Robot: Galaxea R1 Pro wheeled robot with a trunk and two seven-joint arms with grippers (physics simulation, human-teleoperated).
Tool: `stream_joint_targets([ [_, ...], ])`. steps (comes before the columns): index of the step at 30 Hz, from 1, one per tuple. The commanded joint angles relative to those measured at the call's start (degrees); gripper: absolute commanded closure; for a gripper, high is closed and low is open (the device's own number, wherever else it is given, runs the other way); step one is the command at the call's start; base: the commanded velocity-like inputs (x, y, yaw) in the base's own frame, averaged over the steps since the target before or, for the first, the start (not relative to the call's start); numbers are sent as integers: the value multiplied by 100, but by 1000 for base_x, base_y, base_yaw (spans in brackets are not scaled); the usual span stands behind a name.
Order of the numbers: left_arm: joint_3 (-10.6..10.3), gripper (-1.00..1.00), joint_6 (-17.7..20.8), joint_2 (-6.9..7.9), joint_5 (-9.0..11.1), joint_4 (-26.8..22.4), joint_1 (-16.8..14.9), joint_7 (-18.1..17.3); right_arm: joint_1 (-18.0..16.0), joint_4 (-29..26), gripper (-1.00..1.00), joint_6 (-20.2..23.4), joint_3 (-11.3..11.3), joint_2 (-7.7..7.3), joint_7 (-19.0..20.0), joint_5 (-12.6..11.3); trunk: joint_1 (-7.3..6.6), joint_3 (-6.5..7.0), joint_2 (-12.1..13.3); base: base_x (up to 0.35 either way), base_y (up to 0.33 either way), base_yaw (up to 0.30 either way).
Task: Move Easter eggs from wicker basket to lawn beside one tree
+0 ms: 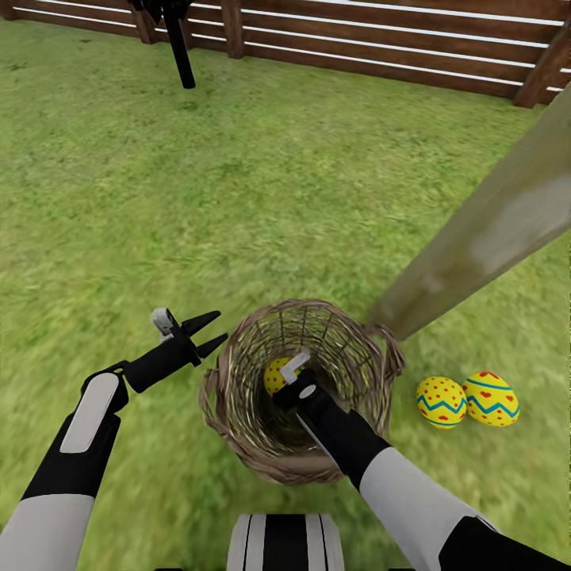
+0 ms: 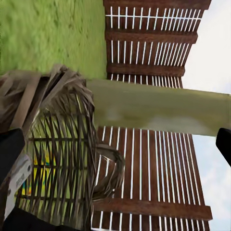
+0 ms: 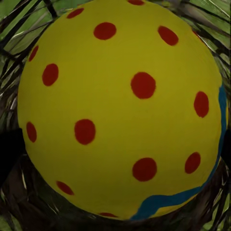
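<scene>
The wicker basket (image 1: 238, 412) (image 2: 62, 154) stands on the lawn (image 1: 238, 182) at the foot of the pale leaning tree trunk (image 1: 484, 230) (image 2: 159, 108). Two Easter eggs (image 1: 441, 401) (image 1: 491, 398) lie on the grass right of the basket, beside the trunk. A third egg (image 1: 274, 373) (image 3: 120, 110) is inside the basket. My right gripper (image 1: 284, 382) reaches down into the basket, and its dark fingers (image 3: 8, 154) flank this egg at full spread. My left gripper (image 1: 208, 333) (image 2: 118, 144) hovers open just left of the basket rim, holding nothing.
A brown slatted fence (image 1: 381, 40) (image 2: 144, 168) closes the lawn at the back. The thin dark stem of a black tree (image 1: 181, 47) stands at the far left. Open grass stretches ahead and to the left. My own base (image 1: 285, 543) is at the near edge.
</scene>
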Motion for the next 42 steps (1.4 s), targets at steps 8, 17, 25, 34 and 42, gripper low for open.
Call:
stream_joint_targets([
  [8, 4, -100, 31, -4, -28, 2, -3, -40, -3, -9, 100, 34, 10, 0, -20, 19, -6, 19, 0, -156, 0, 0],
  [17, 0, -100, 30, -9, -45, 6, -3, -1, -3, -56, 100, 59, -2, 0, -28, 28, -29, 218, 12, -3, 0, 0],
  [25, 1, -100, 31, -9, -53, 6, -3, 10, -3, -57, 100, 121, -2, 0, -28, 28, -50, 396, 23, 0, 0, 0],
  [34, 11, -100, 31, -2, -54, 14, -3, 19, -3, -100, 100, 605, -8, 0, -20, 22, -73, 595, 35, 0, 0, 0],
  [42, 26, -100, 31, 8, -62, 15, -3, 19, -2, -101, 100, 823, -10, 0, 6, 16, -94, 772, 45, 0, 0, 0],
])
